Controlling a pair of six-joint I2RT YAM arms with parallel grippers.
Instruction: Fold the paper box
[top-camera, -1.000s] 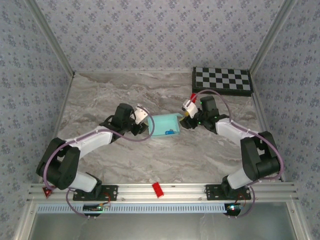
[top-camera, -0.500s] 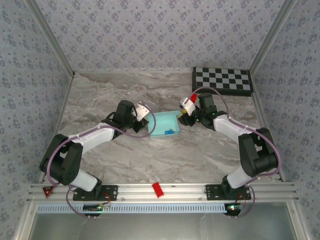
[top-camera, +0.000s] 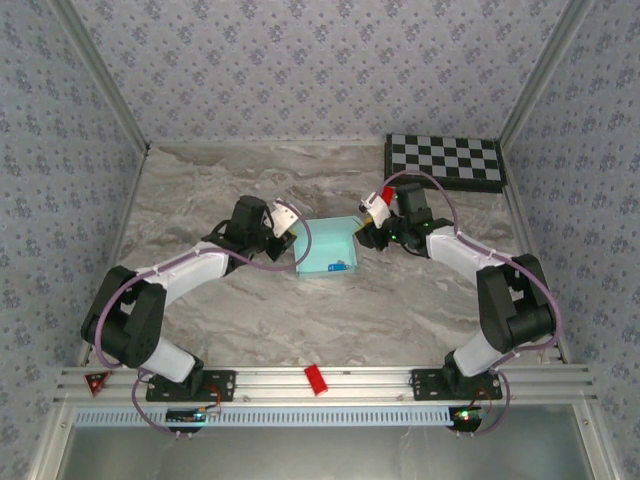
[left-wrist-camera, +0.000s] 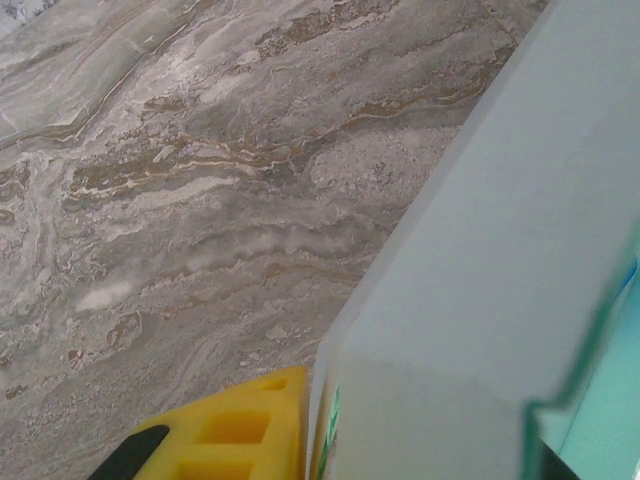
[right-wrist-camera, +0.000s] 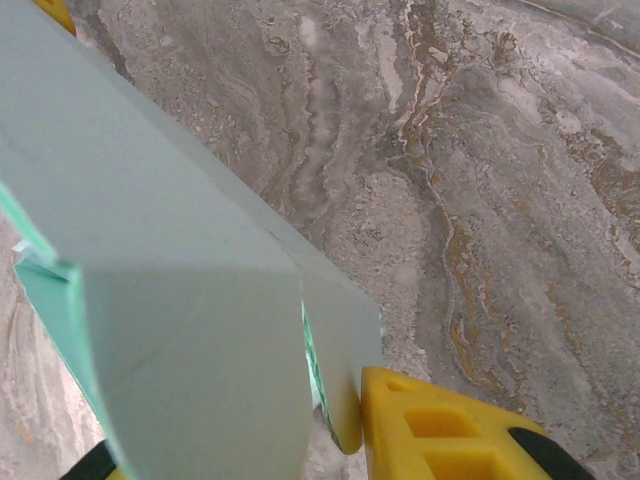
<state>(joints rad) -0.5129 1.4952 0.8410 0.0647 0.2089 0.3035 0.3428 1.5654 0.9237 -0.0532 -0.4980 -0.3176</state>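
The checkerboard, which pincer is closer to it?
Right. The right pincer is at the right wall of the paper box, just below-left of the checkerboard; the left pincer is across the box, farther left.

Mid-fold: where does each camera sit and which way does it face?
Top external: above, behind the bases, looking down at the table, both arms, the paper box between left gripper and right gripper.
Left wrist: looks down along the box wall; one yellow finger shows.
Right wrist: looks down past a box corner; yellow fingers show.
All share the box.
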